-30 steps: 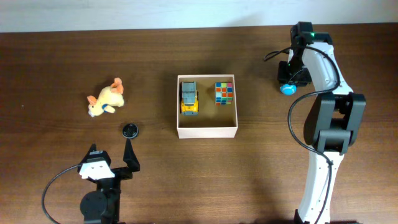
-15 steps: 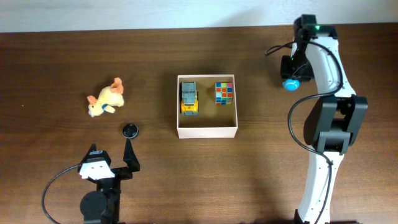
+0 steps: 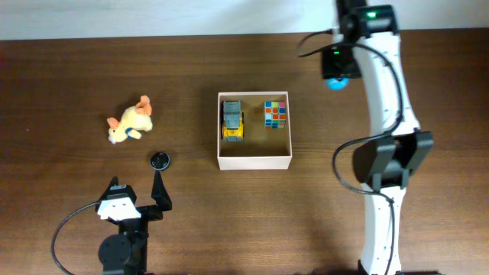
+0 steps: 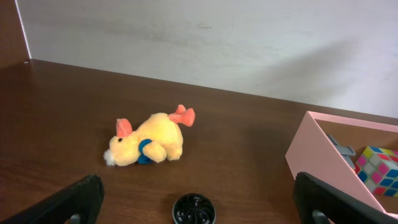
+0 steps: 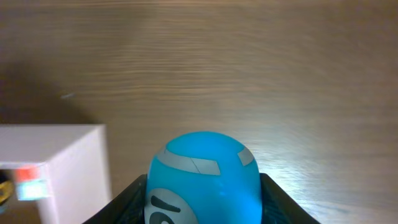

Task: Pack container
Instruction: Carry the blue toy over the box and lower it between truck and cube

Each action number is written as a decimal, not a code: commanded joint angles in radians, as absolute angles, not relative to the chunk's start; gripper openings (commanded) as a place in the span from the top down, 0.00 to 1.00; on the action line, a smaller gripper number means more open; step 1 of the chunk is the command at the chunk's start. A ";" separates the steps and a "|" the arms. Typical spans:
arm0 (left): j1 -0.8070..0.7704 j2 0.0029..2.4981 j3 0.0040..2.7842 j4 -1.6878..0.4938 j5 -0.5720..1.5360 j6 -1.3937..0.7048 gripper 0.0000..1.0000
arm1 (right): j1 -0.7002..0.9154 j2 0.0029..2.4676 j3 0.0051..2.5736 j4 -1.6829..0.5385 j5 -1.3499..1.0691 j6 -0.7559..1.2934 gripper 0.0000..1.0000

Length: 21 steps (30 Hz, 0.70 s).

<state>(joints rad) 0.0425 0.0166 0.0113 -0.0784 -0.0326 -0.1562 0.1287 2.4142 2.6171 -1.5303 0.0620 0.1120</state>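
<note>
Container [image 3: 254, 162] sits mid-table with a truck [image 3: 232, 121] and cube [image 3: 275, 114] inside. Overhead, the right gripper [image 3: 337, 79] hangs near the far edge, right of the container. Its wrist view shows the jaws clamped on a blue ball [image 5: 204, 177]. Left gripper [image 3: 137, 191] gapes wide, empty, facing a plush [image 4: 149, 144] and a black disc [image 4: 194, 210].

Dark wood table [image 3: 76, 61]: container [image 3: 254, 161] at centre; yellow plush toy [image 3: 131, 121] left; black disc [image 3: 159, 160] near toy.
</note>
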 commanded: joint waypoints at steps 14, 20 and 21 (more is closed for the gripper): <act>0.049 0.018 0.009 -0.083 -0.021 -0.140 0.01 | 0.499 2.385 2.663 -1.591 0.061 0.104 0.54; 0.048 0.018 0.009 -0.083 -0.021 -0.140 0.01 | 0.562 2.387 2.660 -1.597 0.102 0.104 0.54; 0.048 0.018 0.009 -0.083 -0.021 -0.140 0.01 | 0.564 2.387 2.660 -1.595 0.110 0.104 0.54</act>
<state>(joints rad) 0.0425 0.0166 0.0113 -0.0784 -0.0326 -0.1562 0.5598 2.4142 2.6408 -1.5940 0.0681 0.1051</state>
